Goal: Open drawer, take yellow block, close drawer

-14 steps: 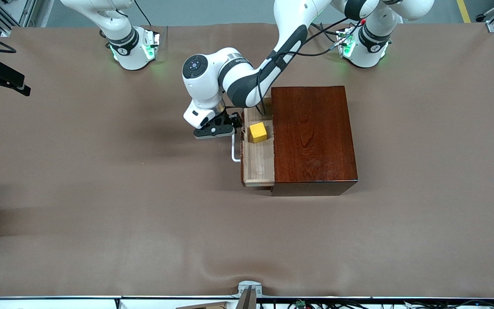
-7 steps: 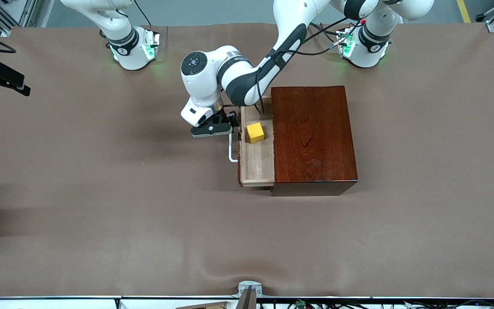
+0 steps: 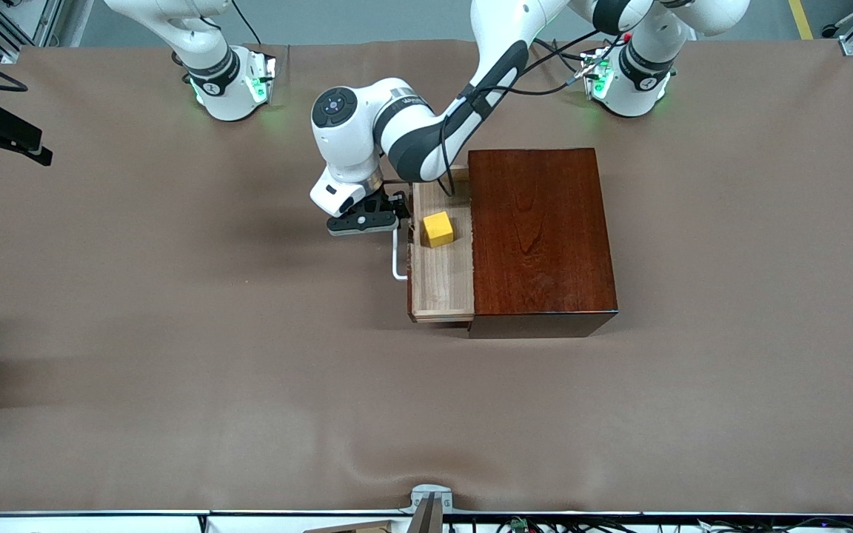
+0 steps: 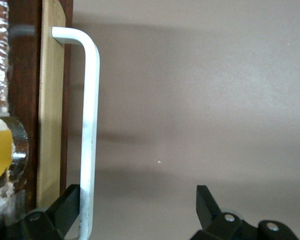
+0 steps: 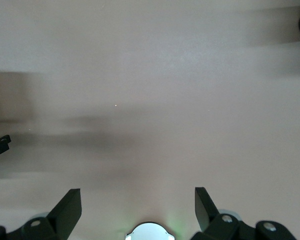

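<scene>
Above the bare brown counter (image 3: pixel 175 333), the waiting right claw (image 5: pixel 138 200) hangs spread wide and empty. At mid-counter the left claw (image 3: pixel 364 220), fingers parted and gripping nothing, straddles the white handle (image 3: pixel 397 260) of the drawer (image 3: pixel 441 281), which stands pulled out of its dark wooden box (image 3: pixel 541 237); the yellow block (image 3: pixel 438 228) sits inside.

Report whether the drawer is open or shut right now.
Partly open. The pale drawer sticks out of the dark wooden box toward the right arm's end, exposing the yellow block inside it.
</scene>
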Available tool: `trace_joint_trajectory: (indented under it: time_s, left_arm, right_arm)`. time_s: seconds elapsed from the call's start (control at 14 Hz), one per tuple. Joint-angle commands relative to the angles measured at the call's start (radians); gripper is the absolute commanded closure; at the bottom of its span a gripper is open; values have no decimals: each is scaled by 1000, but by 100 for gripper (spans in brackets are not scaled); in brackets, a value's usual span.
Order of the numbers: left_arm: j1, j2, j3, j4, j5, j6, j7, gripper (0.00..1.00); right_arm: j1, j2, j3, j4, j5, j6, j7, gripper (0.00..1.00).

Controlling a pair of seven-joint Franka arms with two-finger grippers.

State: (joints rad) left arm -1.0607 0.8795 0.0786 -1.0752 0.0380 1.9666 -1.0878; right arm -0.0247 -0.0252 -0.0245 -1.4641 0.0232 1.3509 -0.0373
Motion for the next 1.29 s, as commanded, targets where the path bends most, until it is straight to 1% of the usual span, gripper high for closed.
trace_joint_trajectory:
  time_s: [0.0, 0.21, 0.43, 0.57, 0.72, 0.86, 1.0, 1.15, 1.22]
  left_arm:
    - [-12, 15, 4, 49, -33, 9, -14, 0]
    - [-4, -36, 9, 44, -50, 0, -14, 0]
    - [2, -109, 16, 40, -52, -79, -14, 0]
    - [42, -210, 23, 35, -47, -179, -7, 0]
    - [77, -308, 24, 11, -38, -277, 2, 0]
    - [122, -382, 26, 11, -29, -423, 15, 0]
    - [171, -445, 26, 6, 9, -526, 70, 0]
    - [241, -497, 24, 4, 19, -601, 167, 0]
    - [278, -526, 24, -11, 19, -632, 228, 0]
  right_arm:
    - [-21, -9, 11, -9, 18, 2, -6, 0]
    - [-20, -9, 9, -9, 18, 2, -3, 0]
    - [-5, -9, 14, 1, 1, 10, -12, 0]
    - [-9, 4, 15, 11, 6, 8, -12, 0]
    - [-18, 11, 14, 14, 0, 11, -13, 0]
    - [-20, 30, 11, 33, -14, 39, -15, 0]
    - [-17, 48, 12, 38, -14, 118, -13, 0]
    - [-9, 53, 12, 38, -14, 125, -12, 0]
    - [-8, 53, 14, 38, -12, 126, -10, 0]
